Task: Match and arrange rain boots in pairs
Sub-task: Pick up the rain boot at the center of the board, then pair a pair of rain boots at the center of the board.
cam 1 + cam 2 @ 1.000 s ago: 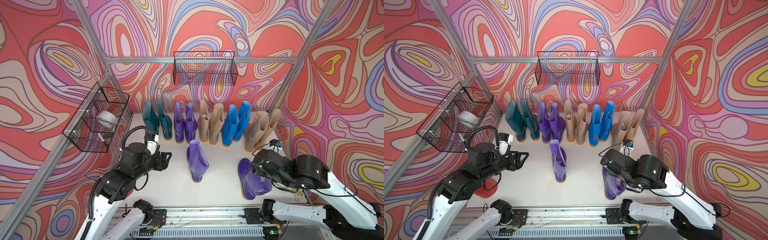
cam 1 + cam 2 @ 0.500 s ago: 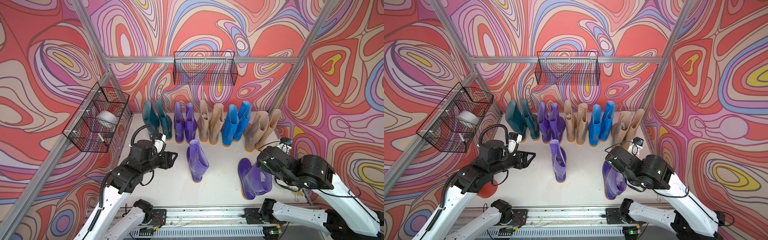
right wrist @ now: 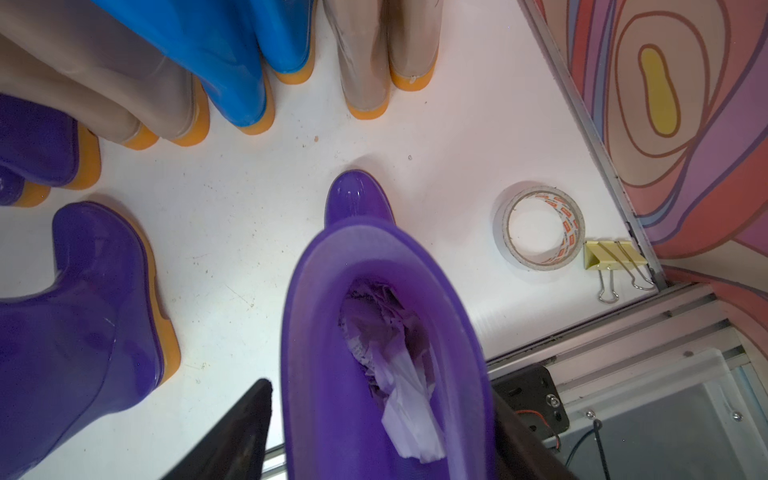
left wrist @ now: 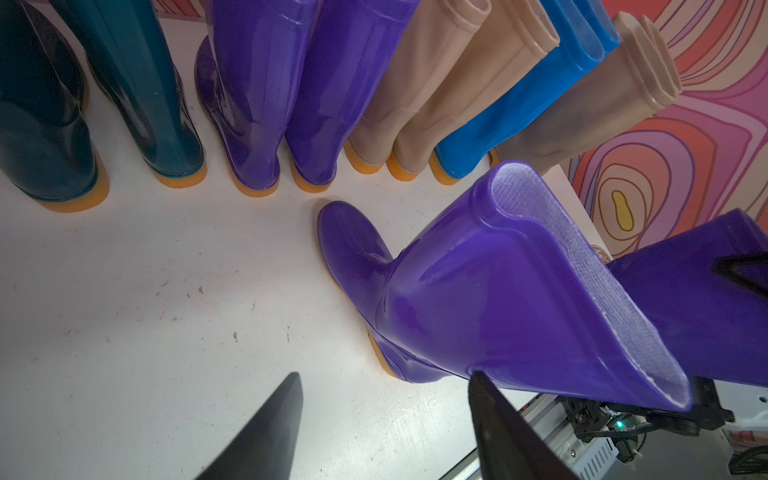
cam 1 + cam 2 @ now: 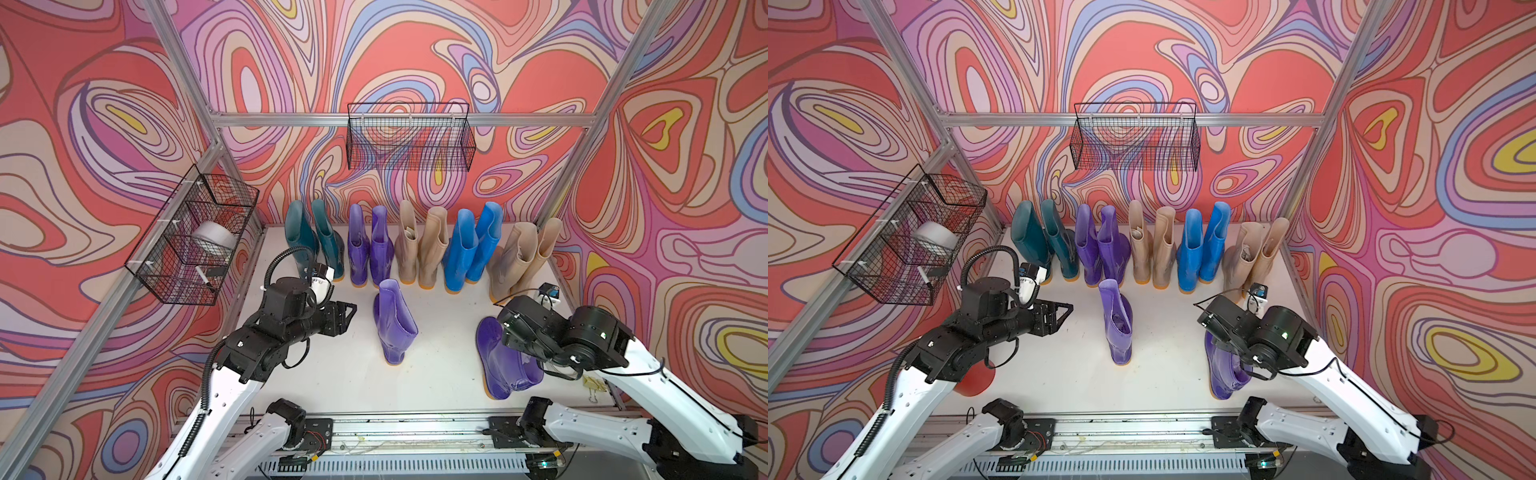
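Several rain boots stand along the back wall in pairs: teal (image 5: 316,237), purple (image 5: 370,245), beige (image 5: 419,249), bright blue (image 5: 469,245), beige (image 5: 523,257). A lone purple boot (image 5: 392,324) (image 4: 478,291) stands mid-table. My left gripper (image 5: 351,311) (image 4: 384,382) is open and empty just left of it, one fingertip near its shaft. A second purple boot (image 5: 494,365) (image 3: 374,332), stuffed with paper, stands upright at the right. My right gripper (image 3: 380,386) straddles its shaft top with the jaws open, a sliver of table showing beside one finger.
Wire baskets hang on the back wall (image 5: 409,137) and the left wall (image 5: 195,237). A tape roll (image 3: 540,226) and a yellow binder clip (image 3: 611,257) lie by the table's right front corner. A red object (image 5: 973,380) sits under my left arm.
My left gripper has travelled right, toward the lone purple boot. The right jaws have widened round the second purple boot's shaft, and that arm has shifted slightly left.
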`<state>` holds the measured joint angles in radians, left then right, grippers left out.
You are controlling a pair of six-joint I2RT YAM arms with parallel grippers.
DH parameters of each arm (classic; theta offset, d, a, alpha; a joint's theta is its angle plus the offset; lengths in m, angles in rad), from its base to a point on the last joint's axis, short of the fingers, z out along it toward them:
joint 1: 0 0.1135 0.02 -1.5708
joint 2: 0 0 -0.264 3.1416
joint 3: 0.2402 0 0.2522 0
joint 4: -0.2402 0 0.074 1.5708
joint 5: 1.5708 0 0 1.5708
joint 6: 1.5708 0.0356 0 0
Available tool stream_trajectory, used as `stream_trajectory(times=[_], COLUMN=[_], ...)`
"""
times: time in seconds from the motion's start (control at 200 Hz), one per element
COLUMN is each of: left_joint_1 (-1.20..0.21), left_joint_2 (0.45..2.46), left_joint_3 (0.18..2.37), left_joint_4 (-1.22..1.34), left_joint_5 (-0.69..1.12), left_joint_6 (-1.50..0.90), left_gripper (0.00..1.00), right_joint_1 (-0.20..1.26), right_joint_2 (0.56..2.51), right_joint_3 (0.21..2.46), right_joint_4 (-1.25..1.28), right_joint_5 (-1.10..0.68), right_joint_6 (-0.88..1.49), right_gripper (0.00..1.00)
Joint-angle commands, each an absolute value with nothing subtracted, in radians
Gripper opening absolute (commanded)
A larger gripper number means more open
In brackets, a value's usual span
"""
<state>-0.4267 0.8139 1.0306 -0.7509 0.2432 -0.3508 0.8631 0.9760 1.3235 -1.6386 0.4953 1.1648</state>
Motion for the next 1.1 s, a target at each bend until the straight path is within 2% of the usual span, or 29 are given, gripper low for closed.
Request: stream_trajectory(times=[0.0,0.145,0.325,0.421,0.596,1.092], left_joint_1=[-0.432,-0.432,-0.432,-0.432,-0.432,-0.432], left_joint_2=[0.811,0.825,0.842,0.841,0.836,0.797], left_joint_3=[1.042,1.050,1.066,1.080,1.107,1.134], left_joint_4=[-0.732,-0.728,-0.726,-0.736,-0.762,-0.810], left_joint_5=[0.246,0.250,0.250,0.239,0.220,0.189], left_joint_6=[-0.348,-0.348,-0.344,-0.341,-0.340,-0.367], left_gripper=[0.66,0.66,0.65,0.65,0.65,0.65], right_joint_1=[0.859,0.858,0.859,0.858,0.858,0.858], right_joint_2=[0.946,0.926,0.910,0.914,0.957,1.240], right_joint_3=[1.305,1.276,1.284,1.297,1.344,1.538], right_joint_4=[-1.698,-1.698,-1.696,-1.676,-1.550,-1.270], right_joint_5=[0.455,0.408,0.382,0.381,0.370,0.295], right_joint_6=[1.152,1.133,1.107,1.080,0.977,0.705], right_gripper=[0.68,0.51,0.12,0.00,0.00,0.00])
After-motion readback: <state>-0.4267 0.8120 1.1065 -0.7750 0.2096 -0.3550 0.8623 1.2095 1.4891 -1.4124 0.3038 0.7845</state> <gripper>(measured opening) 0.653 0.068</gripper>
